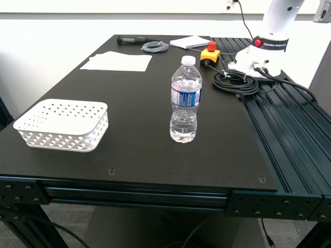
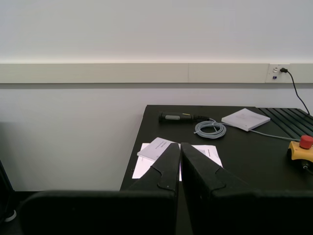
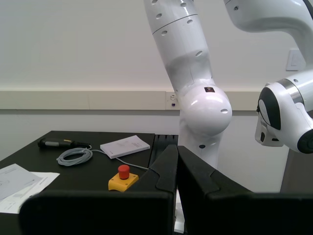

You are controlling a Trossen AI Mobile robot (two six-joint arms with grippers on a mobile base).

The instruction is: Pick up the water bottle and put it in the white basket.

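The water bottle, clear and ribbed with a white cap and a blue-and-white label, stands upright near the middle of the black table. The white basket, low with lattice sides, sits empty near the table's front corner at the exterior view's left. Neither arm shows in the exterior view. My first gripper is shut and empty, held above the table's near side and looking toward its far end. My second gripper is shut and empty too. The bottle and the basket are out of both wrist views.
White paper sheets, a coiled grey cable, a black tool and a white booklet lie at the far end. A yellow stop button, a black cable coil and another white robot's base stand at the far right.
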